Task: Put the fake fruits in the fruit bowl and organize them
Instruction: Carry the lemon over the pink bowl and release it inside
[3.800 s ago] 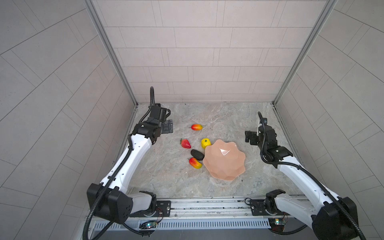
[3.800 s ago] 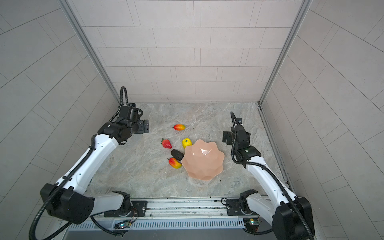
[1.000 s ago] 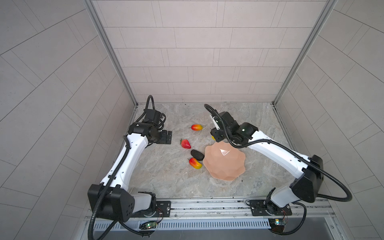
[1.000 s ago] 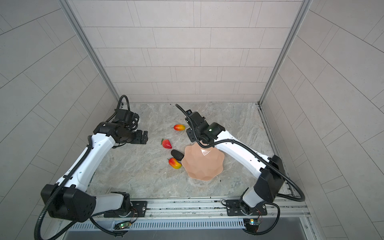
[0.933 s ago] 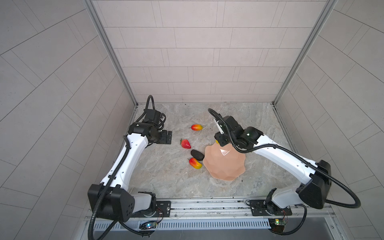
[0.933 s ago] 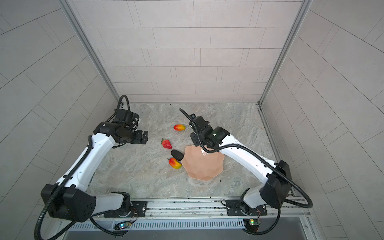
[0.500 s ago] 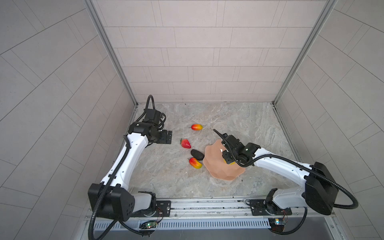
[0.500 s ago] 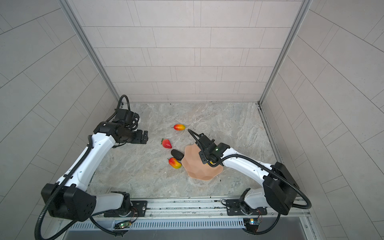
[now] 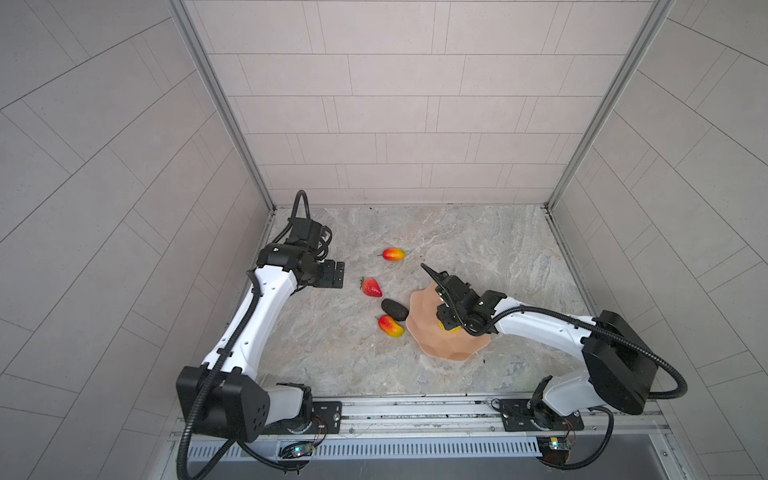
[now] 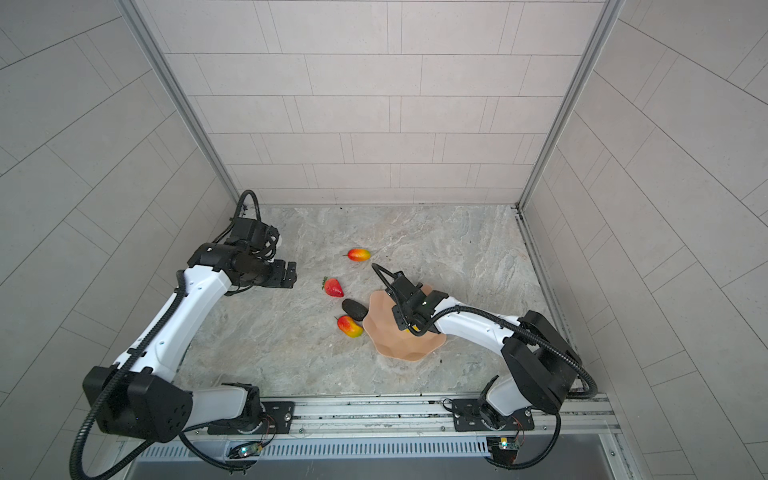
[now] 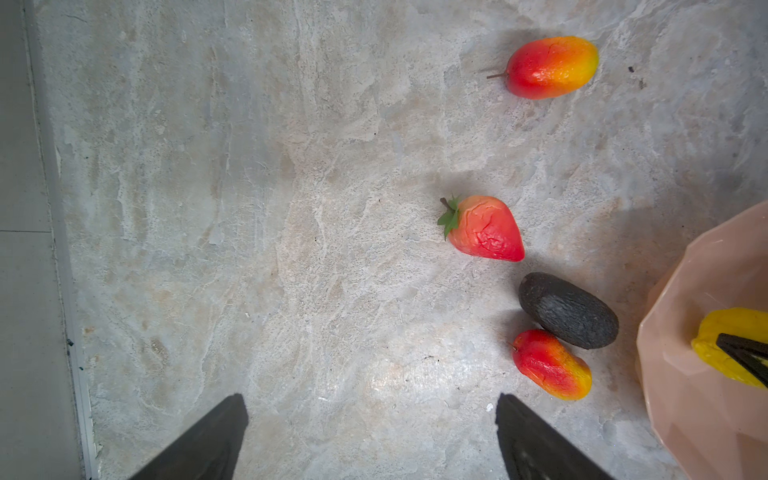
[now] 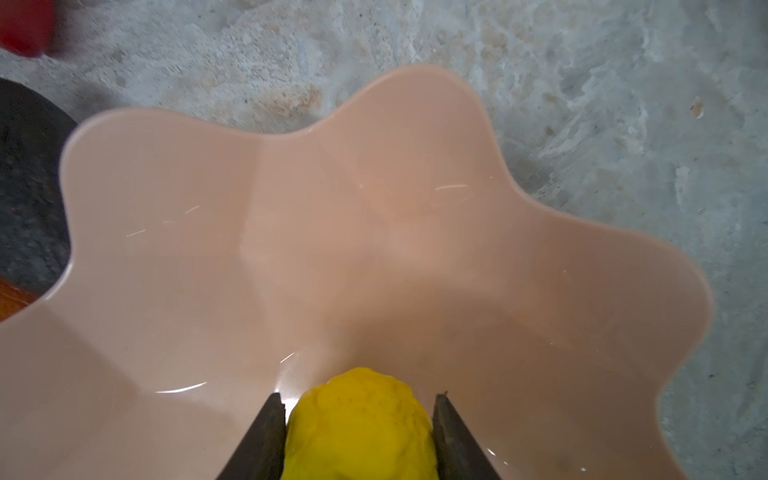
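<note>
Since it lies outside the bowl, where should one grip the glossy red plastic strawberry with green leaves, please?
Grip the red strawberry across its wide half near the leaves, from straight above: it lies on its side on the stone table, and its tapered tip would likely slip.

Pale tiled walls (image 9: 415,104) enclose marbled floor (image 9: 332,365) (beige-grey).

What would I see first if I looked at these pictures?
The bumpy yellow fruit, pinched in the right claw just inside the wavy pink bowl. Then the strawberry, the dark oval fruit and the near mango clustered on the stone table beside the bowl, with the far mango alone behind them.
</note>
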